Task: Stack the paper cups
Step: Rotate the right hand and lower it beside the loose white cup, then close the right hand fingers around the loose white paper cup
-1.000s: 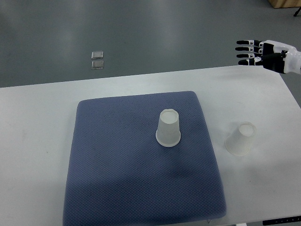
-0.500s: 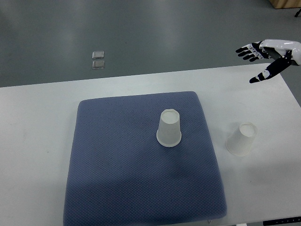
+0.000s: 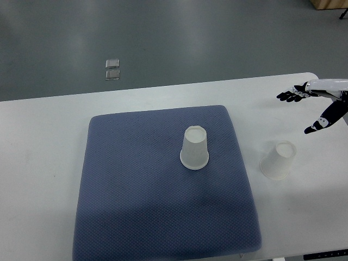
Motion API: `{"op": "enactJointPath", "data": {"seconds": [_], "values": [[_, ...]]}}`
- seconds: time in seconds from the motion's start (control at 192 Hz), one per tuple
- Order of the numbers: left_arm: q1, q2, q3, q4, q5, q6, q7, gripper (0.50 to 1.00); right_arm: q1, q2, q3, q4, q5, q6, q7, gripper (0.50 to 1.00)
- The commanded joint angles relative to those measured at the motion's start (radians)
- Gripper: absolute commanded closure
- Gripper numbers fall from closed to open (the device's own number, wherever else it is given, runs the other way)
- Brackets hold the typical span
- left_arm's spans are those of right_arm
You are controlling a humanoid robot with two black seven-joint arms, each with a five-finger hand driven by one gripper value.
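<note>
Two white paper cups stand upside down. One cup (image 3: 194, 148) is on the blue mat (image 3: 136, 190), near its middle right. The other cup (image 3: 278, 160) is on the white table, just right of the mat. My right hand (image 3: 307, 106) comes in from the right edge, above and to the right of that second cup, apart from it. Its fingers (image 3: 288, 95) are spread, the thumb points down, and it holds nothing. The left arm is out of view.
The white table (image 3: 43, 163) bears the mat; its far edge runs just behind the hand. Two small square plates (image 3: 113, 69) lie on the grey floor beyond the table.
My right hand has come down and toward me, from over the table's far right corner to above the table near the right cup. The fingers stay spread. The cups have not moved.
</note>
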Motion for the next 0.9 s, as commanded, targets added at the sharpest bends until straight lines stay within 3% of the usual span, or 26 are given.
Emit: {"op": "enactJointPath", "data": {"seconds": [0.0,0.135,0.552,0.896], "values": [[0.000,0.000,0.000,0.001,0.000,0.001,0.000,0.500,-0.027,0.008,-0.029,0.004,-0.014,-0.056,0.003,0.581],[0.000,0.000,0.000,0.000,0.000,-0.001,0.000,0.500,-0.059,0.037,-0.072,0.005,-0.043,-0.132,0.006,0.581],[0.000,0.000,0.000,0.001,0.000,-0.001,0.000,0.500,-0.099,0.064,-0.077,0.018,-0.103,-0.142,0.006,0.581],[0.000,0.000,0.001,0.000,0.000,0.001,0.000,0.500,-0.134,0.114,-0.084,0.010,-0.115,-0.234,-0.005,0.581]]}}
